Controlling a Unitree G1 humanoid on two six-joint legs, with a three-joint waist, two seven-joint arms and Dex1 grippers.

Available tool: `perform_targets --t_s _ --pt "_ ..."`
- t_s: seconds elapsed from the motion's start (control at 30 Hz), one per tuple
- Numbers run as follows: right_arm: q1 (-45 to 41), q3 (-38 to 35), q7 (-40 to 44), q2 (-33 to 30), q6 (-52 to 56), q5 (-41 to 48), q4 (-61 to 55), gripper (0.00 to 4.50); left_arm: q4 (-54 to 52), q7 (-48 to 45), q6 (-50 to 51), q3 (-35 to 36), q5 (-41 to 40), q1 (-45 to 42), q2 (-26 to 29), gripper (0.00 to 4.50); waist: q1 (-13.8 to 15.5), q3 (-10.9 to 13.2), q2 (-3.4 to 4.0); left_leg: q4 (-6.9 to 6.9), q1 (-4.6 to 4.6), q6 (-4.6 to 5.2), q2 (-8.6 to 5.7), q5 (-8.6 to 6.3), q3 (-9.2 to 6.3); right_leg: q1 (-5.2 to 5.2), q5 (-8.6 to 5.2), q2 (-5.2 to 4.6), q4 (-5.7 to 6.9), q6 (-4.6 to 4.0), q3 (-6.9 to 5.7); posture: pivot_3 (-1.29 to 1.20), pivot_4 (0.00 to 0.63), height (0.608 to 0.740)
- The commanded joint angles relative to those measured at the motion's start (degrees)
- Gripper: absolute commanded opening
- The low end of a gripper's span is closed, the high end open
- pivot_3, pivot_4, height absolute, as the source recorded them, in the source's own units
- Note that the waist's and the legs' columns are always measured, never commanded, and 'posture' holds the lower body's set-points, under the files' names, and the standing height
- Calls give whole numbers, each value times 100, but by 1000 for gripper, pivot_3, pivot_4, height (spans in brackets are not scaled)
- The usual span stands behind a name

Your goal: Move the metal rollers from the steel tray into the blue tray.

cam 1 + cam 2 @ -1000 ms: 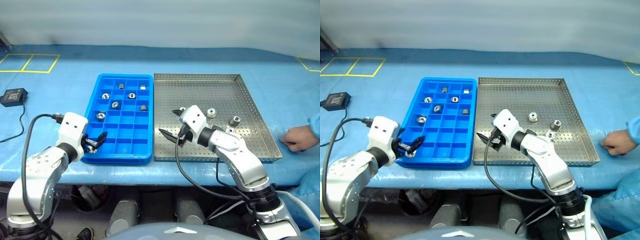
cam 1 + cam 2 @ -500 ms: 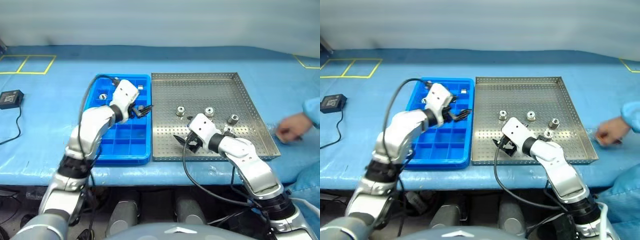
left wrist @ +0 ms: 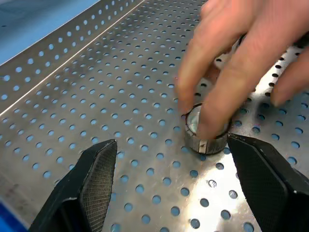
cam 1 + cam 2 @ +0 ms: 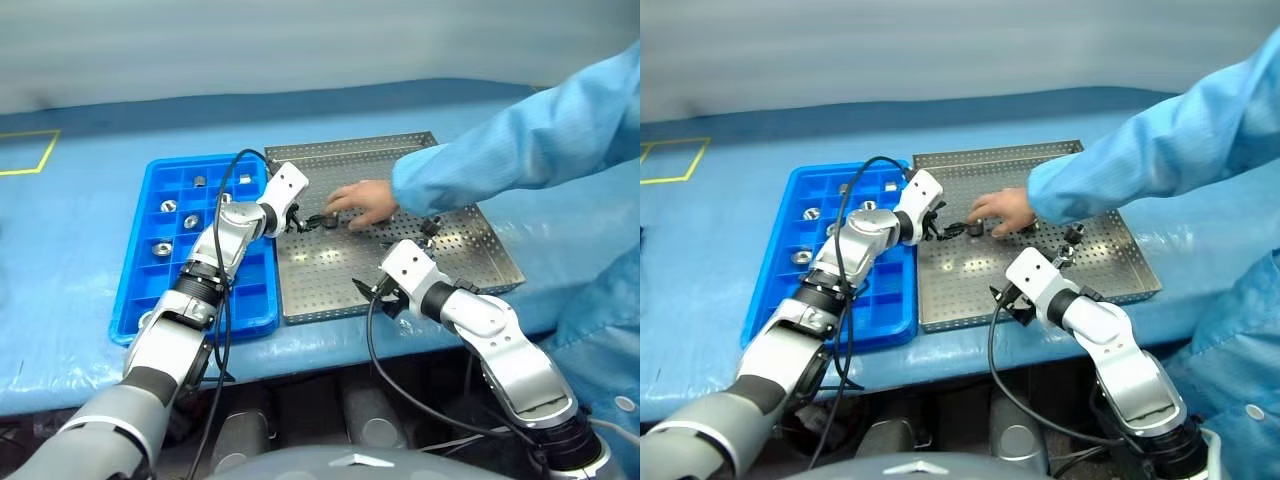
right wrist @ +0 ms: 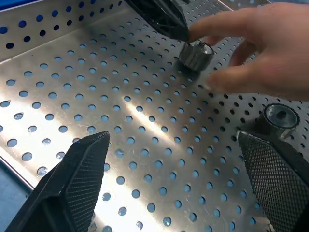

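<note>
Left gripper (image 3: 169, 179) open over the steel tray (image 4: 470, 262), straddling a roller (image 3: 205, 133) a person's hand (image 4: 362, 203) holds.
Right gripper (image 5: 174, 169) open, empty, near the tray's front edge; blue tray (image 4: 140, 290) alongside on the blue-covered desk (image 4: 80, 200).

A person's blue sleeve (image 4: 520, 140) crosses the blue-covered table (image 4: 90, 200).

Bright, even overhead light. Soft glare streaks on the steel tray (image 5: 145, 130). The person's hand (image 3: 246, 63) is motion-blurred close up; shadows beneath it are faint.
</note>
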Motion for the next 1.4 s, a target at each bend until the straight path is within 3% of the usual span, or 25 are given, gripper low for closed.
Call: perform_targets --t_s 0.03,0.43,0.57,0.73,1.17,1.33,1.4 --pt "-17 -87 -70 39 -5 -32 -219 4500 89 -68 -180 39 77 -151 -73 3953 -139 0 0 0 -1 2 0 1 0 -2 1 0 1 2 0 -412 150 740" --pt "-31 -109 -97 38 8 -14 -203 4500 -83 -444 -198 -38 124 1 -114 3953 -578 0 0 0 -1 4 0 2 -6 1 3 0 6 11 -1 -406 150 740" --pt "-7 -198 -85 -2 50 9 -254 4500 -849 -1433 -135 -299 -128 340 -1 3953 -617 0 0 -3 -1 4 0 2 -6 -2 2 1 5 11 0 -410 150 740" --pt "69 -274 -114 -36 82 -19 -289 4500 -1379 -1885 -34 -501 -124 604 185 3953 -633 0 0 -2 0 3 0 2 -7 -1 1 0 6 10 3 -419 150 740" --pt "69 -236 -144 10 68 -51 -301 4500 -953 -1765 -27 -937 263 660 -95 3953 -650 -1 1 -3 10 4 0 2 -6 7 -1 -1 7 8 4 -430 150 740" --pt "60 -269 -149 8 60 -53 -290 4500 -1040 -1749 -42 -880 290 657 -25 2721 -707 0 1 -2 16 4 0 2 -6 12 0 -1 10 9 4 -429 150 740" --pt "43 -255 -143 18 44 -50 -262 4500 -1071 -1712 -64 -864 310 654 5 2721 -717 -1 1 -1 16 4 0 2 -6 13 0 -2 10 8 4 -429 150 740"
